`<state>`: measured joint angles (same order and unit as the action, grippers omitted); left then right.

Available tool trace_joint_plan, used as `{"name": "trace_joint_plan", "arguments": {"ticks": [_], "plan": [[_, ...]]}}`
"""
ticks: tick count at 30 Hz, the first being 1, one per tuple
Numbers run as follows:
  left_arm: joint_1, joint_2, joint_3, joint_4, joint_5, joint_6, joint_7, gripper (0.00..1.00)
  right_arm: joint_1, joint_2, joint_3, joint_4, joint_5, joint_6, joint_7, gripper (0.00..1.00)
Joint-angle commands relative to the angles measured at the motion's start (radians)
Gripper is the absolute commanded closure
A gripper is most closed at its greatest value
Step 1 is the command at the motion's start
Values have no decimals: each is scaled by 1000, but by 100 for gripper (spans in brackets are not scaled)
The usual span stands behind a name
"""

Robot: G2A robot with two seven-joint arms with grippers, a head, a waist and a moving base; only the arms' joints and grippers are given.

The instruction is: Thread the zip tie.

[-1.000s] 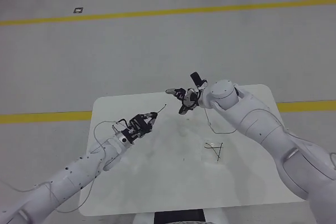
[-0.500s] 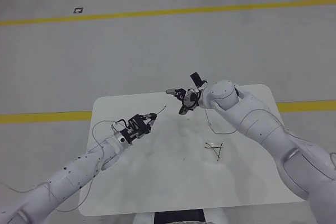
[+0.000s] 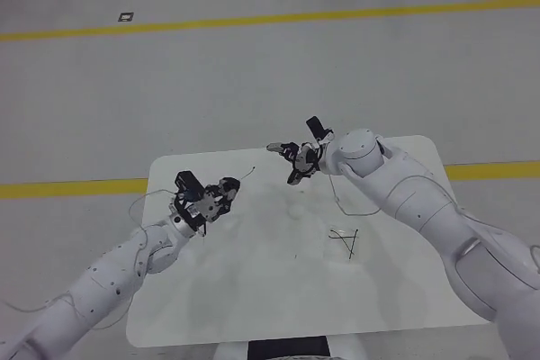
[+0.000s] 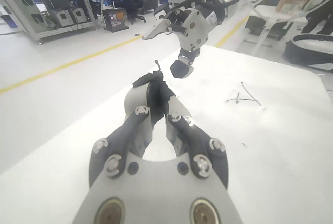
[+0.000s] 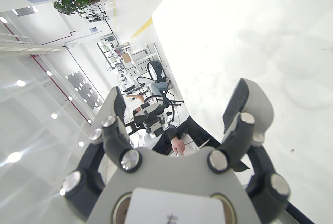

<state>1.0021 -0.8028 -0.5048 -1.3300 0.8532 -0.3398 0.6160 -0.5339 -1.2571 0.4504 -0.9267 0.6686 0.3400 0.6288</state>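
My left gripper [image 4: 156, 82] is clamped shut on the zip tie [image 4: 158, 66], its black pads pressed together around the thin dark strip. A short length of the tie with a small bent tip sticks out beyond the pads. The left wrist view makes that grip plain. From the top view my left gripper [image 3: 229, 185] reads as a dark cluster over the table's left part, with the zip tie [image 3: 245, 173] a fine line slanting out of it toward the far edge. My right gripper [image 5: 179, 100] is spread wide with nothing in it, and its own wrist view looks between the two ribbed fingers [image 5: 239, 97] mostly at the room past the table's edge, with bare white table [image 5: 260, 1] toward the right. The left wrist view gives what that one cannot: my right gripper [image 4: 166, 53] faces the left one, its upper finger raised and its lower finger's dark pad just beside the tie's tip and apart from it. In the top view my right gripper [image 3: 286, 162] hangs over the far edge of the table [image 3: 387, 297], near the tie's free end, with a gap between them. Farther out, a few loose black ties [image 3: 344, 238] lie crossed over one another toward the right side of the tabletop, well apart from both grippers. The left wrist view shows the same ties [image 4: 244, 97] lying flat beyond my closed pads. A yellow floor line [image 3: 72, 189] runs behind the table.
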Motion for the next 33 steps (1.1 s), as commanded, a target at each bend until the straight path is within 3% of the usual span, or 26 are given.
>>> {"name": "trace_joint_plan", "arguments": {"ticks": [1,7,16,19,25,33], "plan": [[-19,12,42,-4,-40,0,22,100,0,0,0,0,0,0,0,0],[-79,40,168,-35,-223,0,39,100,0,0,0,0,0,0,0,0],[-79,40,168,-35,-223,0,39,100,0,0,0,0,0,0,0,0],[-60,38,159,-45,-326,0,5,100,-7,0,3,-1,-1,-6,-8,0],[-46,62,160,-102,-561,0,-83,100,-38,22,44,3,-72,-126,65,0],[-38,107,141,-205,-766,0,-206,100,-60,34,102,62,-78,-296,239,0]]}}
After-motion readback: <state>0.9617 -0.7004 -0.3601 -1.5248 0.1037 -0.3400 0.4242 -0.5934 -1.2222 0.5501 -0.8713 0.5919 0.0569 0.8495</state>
